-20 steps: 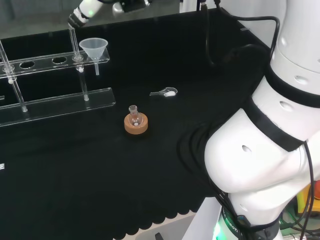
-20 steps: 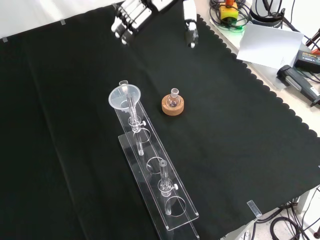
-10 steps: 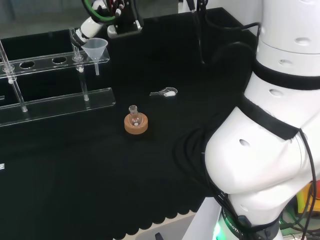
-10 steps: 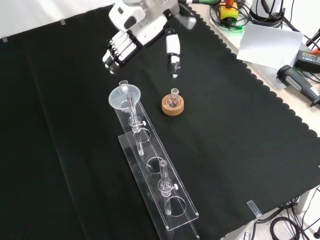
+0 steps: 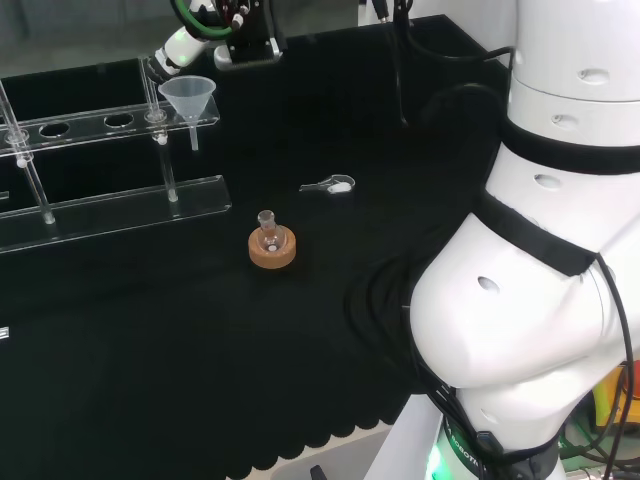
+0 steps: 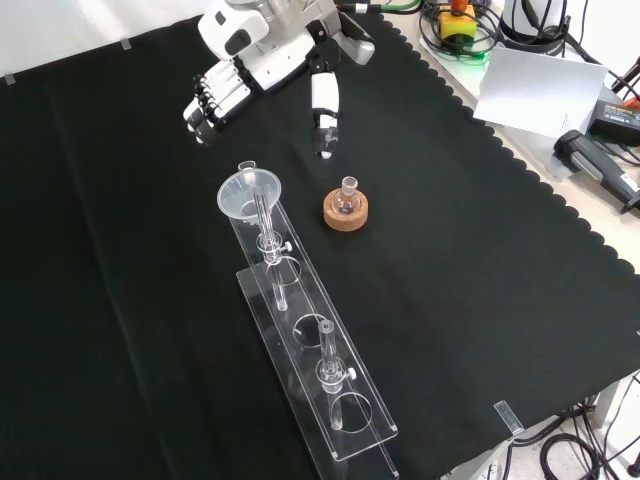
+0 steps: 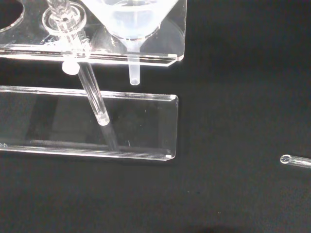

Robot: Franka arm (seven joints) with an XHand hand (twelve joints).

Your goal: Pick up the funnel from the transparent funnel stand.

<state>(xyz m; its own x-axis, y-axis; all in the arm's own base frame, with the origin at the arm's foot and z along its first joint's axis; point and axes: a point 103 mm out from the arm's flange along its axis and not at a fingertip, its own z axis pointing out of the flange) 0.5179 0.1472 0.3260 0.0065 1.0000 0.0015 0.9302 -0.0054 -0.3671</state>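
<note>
A clear plastic funnel (image 5: 188, 94) sits in the end hole of the transparent stand (image 5: 110, 123), its spout hanging through the top shelf. In the front view the funnel (image 6: 250, 193) is at the far end of the stand (image 6: 318, 352). The hand (image 6: 268, 62) hovers just beyond it, open, with its fingers (image 6: 204, 100) and thumb spread toward either side of the funnel and nothing held. In the head view the hand (image 5: 178, 48) is right behind the funnel. The wrist view looks closely at the funnel (image 7: 129, 19) and the stand's base plate (image 7: 58, 121).
A small round flask on a cork ring (image 6: 346, 206) stands to the right of the funnel in the front view. A small scoop with white powder (image 5: 334, 185) lies on the cloth. Two upright rods rise from the stand. Papers and cables (image 6: 540, 88) lie past the cloth's scalloped edge.
The hand has come down from the view's top toward the funnel and shifted left in the front view, still open.
</note>
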